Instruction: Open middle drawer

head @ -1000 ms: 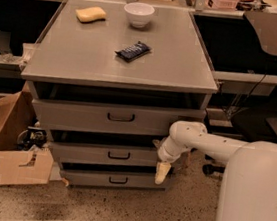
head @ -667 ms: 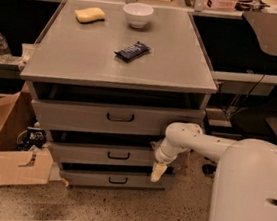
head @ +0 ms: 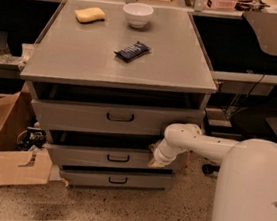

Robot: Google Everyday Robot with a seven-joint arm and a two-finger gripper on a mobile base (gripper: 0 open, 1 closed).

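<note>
The grey metal cabinet has three drawers. The middle drawer (head: 97,157) has a mid-height flat front with a small dark loop handle (head: 118,157) at its centre. It stands slightly out, with a dark gap above its front. My gripper (head: 154,159), at the end of the white arm (head: 200,143), is at the right part of this drawer's front, to the right of the handle. I cannot tell if it touches the front.
The tall top drawer (head: 120,117) and slim bottom drawer (head: 118,179) also sit slightly out. The cabinet top (head: 85,55) holds a yellow sponge (head: 90,14), a white bowl (head: 137,14) and a dark snack bar (head: 132,51). An open cardboard box (head: 11,160) stands on the floor at left.
My gripper has moved a little left and down along the middle drawer's front, closer to the handle. The middle drawer has come out slightly.
</note>
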